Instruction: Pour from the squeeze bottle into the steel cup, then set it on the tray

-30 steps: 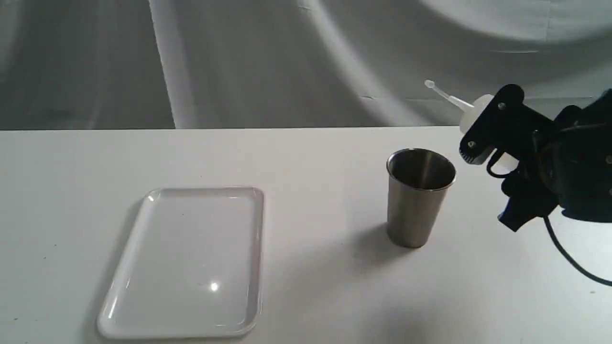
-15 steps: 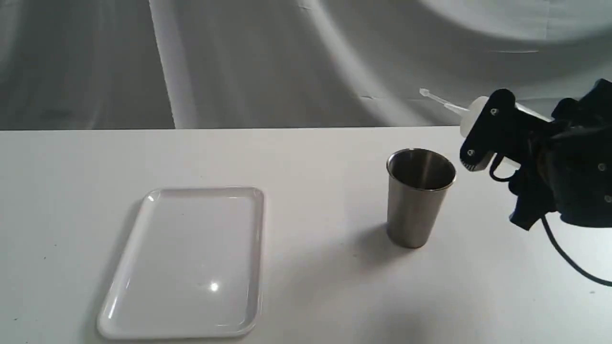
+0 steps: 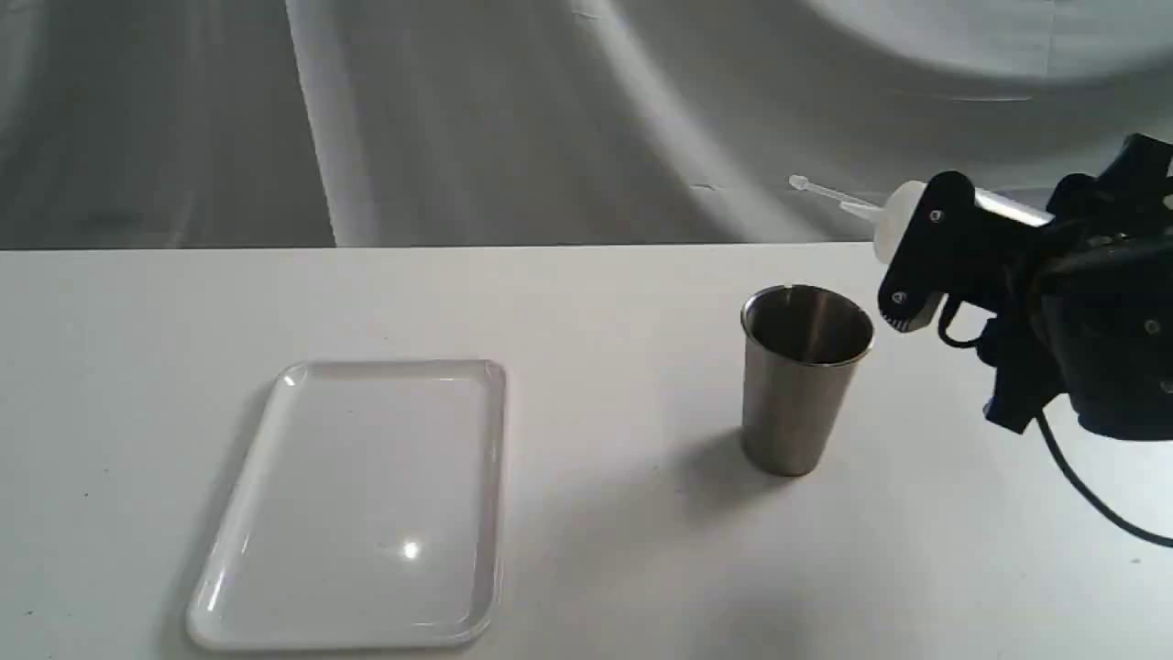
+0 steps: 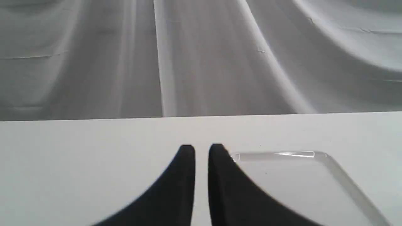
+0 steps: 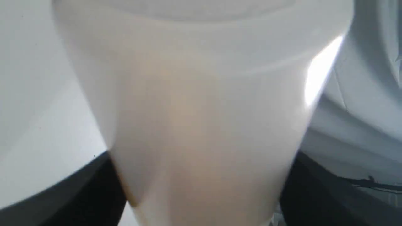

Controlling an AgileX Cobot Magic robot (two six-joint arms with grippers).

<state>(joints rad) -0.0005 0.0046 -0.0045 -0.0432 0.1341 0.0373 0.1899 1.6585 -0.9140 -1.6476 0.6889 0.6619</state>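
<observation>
The steel cup point(image 3: 805, 376) stands upright on the table, right of centre. My right gripper point(image 3: 916, 261) is shut on the squeeze bottle point(image 3: 893, 220), held in the air just above and to the right of the cup's rim. The bottle is tipped almost level, its nozzle and cap strap point(image 3: 825, 192) pointing left over the cup. In the right wrist view the whitish bottle point(image 5: 201, 103) fills the frame between the dark fingers point(image 5: 91, 191). The white tray point(image 3: 367, 500) lies flat at the front left. My left gripper point(image 4: 201, 150) hovers beside the tray point(image 4: 314, 182), its fingers nearly together with nothing between them.
A grey wrinkled cloth backdrop point(image 3: 458, 119) hangs behind the table's far edge. A black cable point(image 3: 1090, 495) trails from the right arm down to the table at the right edge.
The right gripper has rotated the bottle further toward level and shifted it slightly left, so the nozzle tip has dropped and moved left toward the cup. Cup, tray and left gripper have not moved.
</observation>
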